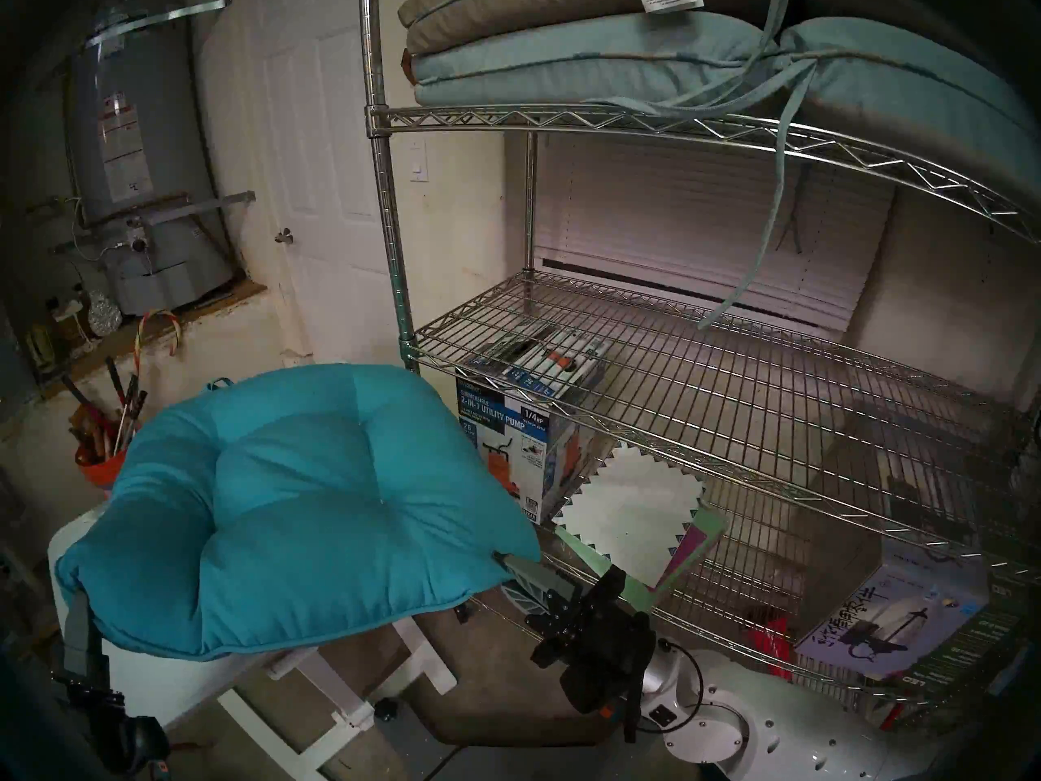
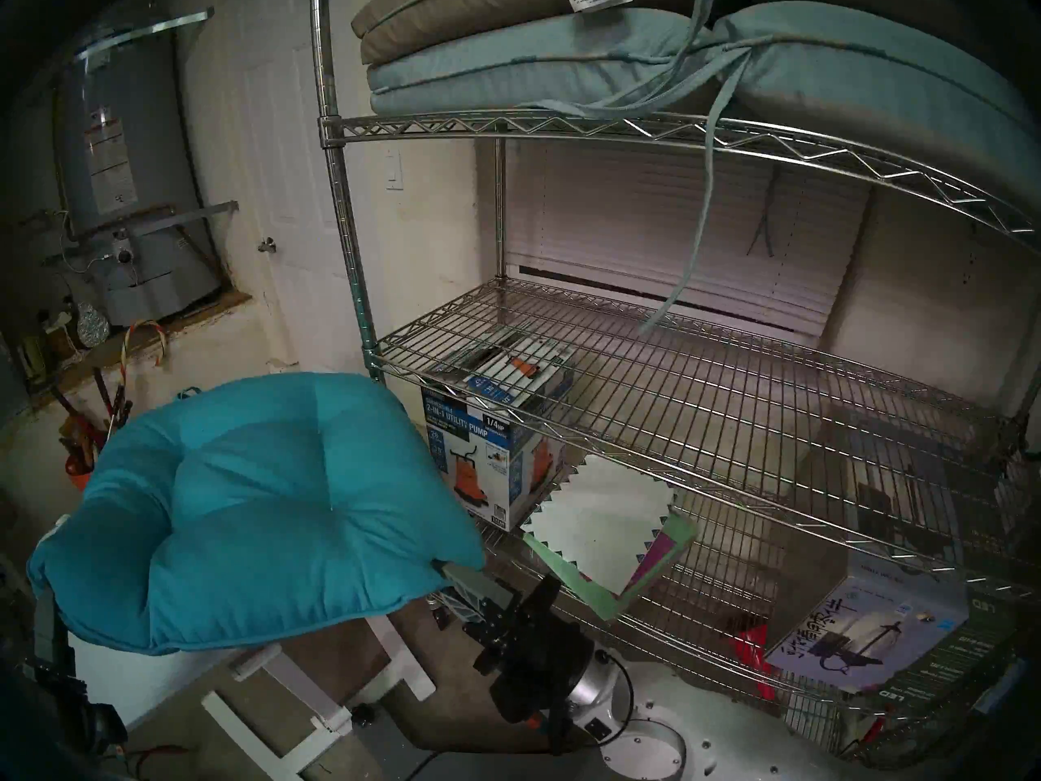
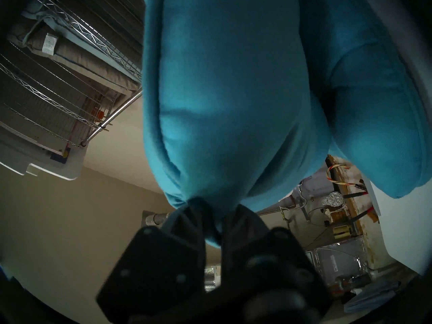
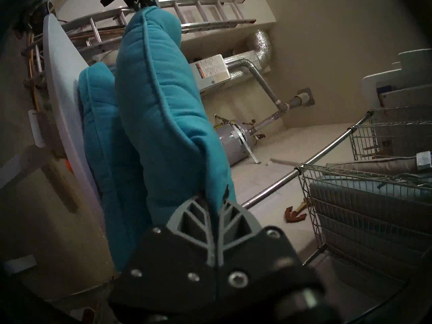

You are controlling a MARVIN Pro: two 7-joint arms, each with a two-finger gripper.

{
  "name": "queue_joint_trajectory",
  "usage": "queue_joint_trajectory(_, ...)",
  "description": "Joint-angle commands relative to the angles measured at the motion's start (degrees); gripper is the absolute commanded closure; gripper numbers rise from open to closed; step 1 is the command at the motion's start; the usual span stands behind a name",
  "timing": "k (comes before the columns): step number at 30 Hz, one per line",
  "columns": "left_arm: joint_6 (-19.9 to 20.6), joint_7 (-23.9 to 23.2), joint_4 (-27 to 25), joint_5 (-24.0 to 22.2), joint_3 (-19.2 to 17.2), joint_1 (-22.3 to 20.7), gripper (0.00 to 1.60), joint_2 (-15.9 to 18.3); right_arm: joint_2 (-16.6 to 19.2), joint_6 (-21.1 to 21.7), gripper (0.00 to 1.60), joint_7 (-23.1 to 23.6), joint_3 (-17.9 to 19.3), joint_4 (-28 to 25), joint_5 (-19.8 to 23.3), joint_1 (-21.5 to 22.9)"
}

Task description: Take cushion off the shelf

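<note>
At the lower middle of the right wrist view, the right gripper [image 4: 214,199] has its jaws clenched on a pinched corner of the teal cushion [image 4: 161,110], piping seam running up between the ribbed fingers. The left gripper [image 3: 211,211], at the bottom centre of its own view, is likewise clamped on a bunched corner of the same cushion. From the head view the cushion fills the lower left of the frame, clear of the shelf [image 1: 732,402] and sagging between the two grips, its far side held above another teal cushion lying on the small white table [image 1: 73,537].

The step in hand looks like carrying the cushion away and setting it on top of the other cushion on that table. To do it well, both arms should travel together so the fabric is not stretched or torn at the pinched corners (thin bites of cloth slip easily), and the right side should lower until the cushion's weight rests on the other cushion before either grip lets go.

On the shelf, the top tier at the upper right holds stacked tan and pale blue cushions [image 1: 591,47] with ties dangling; the middle tier is bare wire; the lower tier holds a utility pump box [image 1: 507,442], some coloured paper sheets [image 1: 631,515] and a printed box [image 1: 895,616] at the lower right.
</note>
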Motion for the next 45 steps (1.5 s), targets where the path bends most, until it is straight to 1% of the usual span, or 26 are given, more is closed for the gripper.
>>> queue_joint_trajectory(1, 0.06, -0.63, -1.75, -1.82, -1.91, -0.44, 1.6, 0.74, -1.02, 4.68, 1.6, 1.57, -0.75, -6.89, -1.06, -2.47)
queue_joint_trajectory(6, 0.12, -1.6, -1.48, -2.85, -2.96, -1.2, 1.6, 1.38, -2.5, 6.36, 1.6, 3.38, -1.73, -7.12, -1.71, -1.81)
queue_joint_trajectory(7, 0.19, -2.41, -1.09, -3.34, -3.46, -2.02, 1.6, 2.07, -3.42, 6.88, 1.6, 4.39, -2.1, -6.9, -1.89, -1.08)
queue_joint_trajectory(11, 0.5, -3.62, -0.79, -3.8, -4.08, -3.23, 1.6, 2.93, -4.72, 7.29, 1.6, 5.68, -2.38, -6.67, -1.98, 0.11)
queue_joint_trajectory(14, 1.06, -5.8, -0.3, -4.3, -4.88, -5.33, 1.6, 4.63, -6.51, 7.56, 1.6, 7.32, -2.75, -5.86, -2.17, 1.93)
queue_joint_trajectory(15, 1.06, -5.8, -0.3, -4.3, -4.88, -5.33, 1.6, 4.63, -6.51, 7.56, 1.6, 7.32, -2.75, -5.86, -2.17, 1.93)
queue_joint_trajectory(16, 1.3, -6.99, -0.01, -4.57, -5.3, -6.44, 1.6, 5.64, -7.25, 7.67, 1.6, 8.07, -2.87, -5.48, -2.22, 2.72)
queue_joint_trajectory(18, 1.56, -8.16, 0.25, -4.86, -5.68, -7.55, 1.6, 6.59, -7.78, 7.76, 1.6, 8.74, -2.94, -5.35, -2.27, 3.32)
queue_joint_trajectory(25, 1.99, -11.02, 1.16, -5.4, -6.4, -10.21, 1.6, 8.74, -9.68, 7.89, 1.6, 10.79, -3.21, -4.58, -2.18, 5.27)
queue_joint_trajectory(30, 2.02, -11.84, 1.33, -5.19, -6.27, -10.94, 1.6, 9.13, -10.81, 7.86, 1.6, 11.53, -3.5, -3.77, -2.02, 6.18)
queue_joint_trajectory(33, 2.14, -12.71, 1.48, -4.58, -5.65, -11.72, 1.6, 9.21, -12.1, 7.77, 1.6, 12.2, -3.93, -2.6, -1.88, 7.2)
queue_joint_trajectory(39, 2.72, -13.56, 2.48, -3.45, -4.64, -12.97, 1.6, 9.89, -13.57, 7.7, 1.6, 12.85, -4.24, -0.78, -1.76, 8.56)
queue_joint_trajectory(43, 3.39, -14.39, 3.18, -2.5, -3.94, -14.08, 1.6, 10.65, -15.6, 7.57, 1.6, 13.63, -4.77, 1.75, -1.84, 10.38)
queue_joint_trajectory(45, 3.51, -14.54, 3.27, -2.33, -3.83, -14.3, 1.6, 10.78, -15.91, 7.54, 1.6, 13.79, -4.91, 2.05, -1.9, 10.67)
